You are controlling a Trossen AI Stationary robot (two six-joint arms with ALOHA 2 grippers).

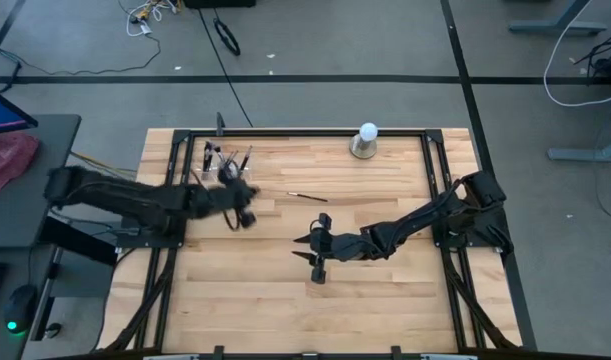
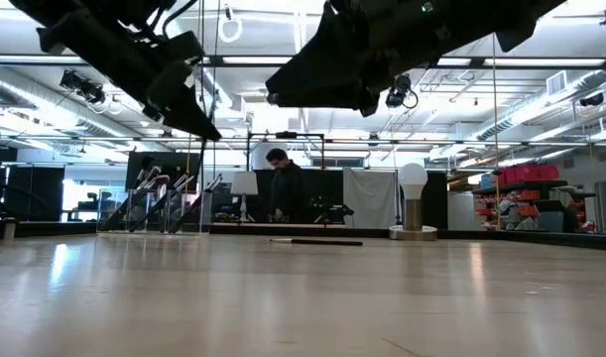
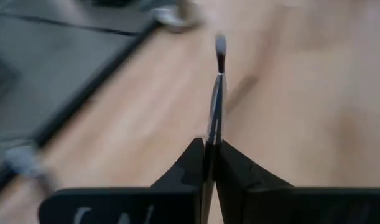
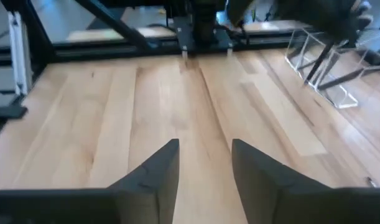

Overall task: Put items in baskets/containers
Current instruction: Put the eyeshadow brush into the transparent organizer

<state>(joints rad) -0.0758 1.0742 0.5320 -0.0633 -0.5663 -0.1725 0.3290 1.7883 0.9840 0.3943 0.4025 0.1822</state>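
My left gripper (image 3: 208,155) is shut on a thin makeup brush (image 3: 216,93) with a silvery ferrule and a small bristle tip. In the high view it (image 1: 231,183) hangs just near of the clear holder (image 1: 225,162), where several black-handled brushes stand leaning on its walls. The low view shows the holder (image 2: 164,210) under the raised gripper (image 2: 205,124). One more brush (image 1: 307,196) lies flat on the wood at mid table (image 2: 314,241). My right gripper (image 4: 205,165) is open, raised over bare wood (image 1: 305,243) right of centre. My left gripper pinches the brush by the handle (image 3: 209,140) between its two fingers. The brush runs along the fingers and sticks out past their tips, ferrule and bristle tip (image 3: 219,46) pointing away. It is lifted clear of the table. How far back the handle reaches is hidden by the fingers.
A white ball on a grey round base (image 1: 366,140) stands at the far edge. Dark frame rails (image 1: 437,170) run along the table's sides. Broad bare wood (image 1: 265,290) spreads over the near half. A person (image 2: 283,188) stands in the room beyond.
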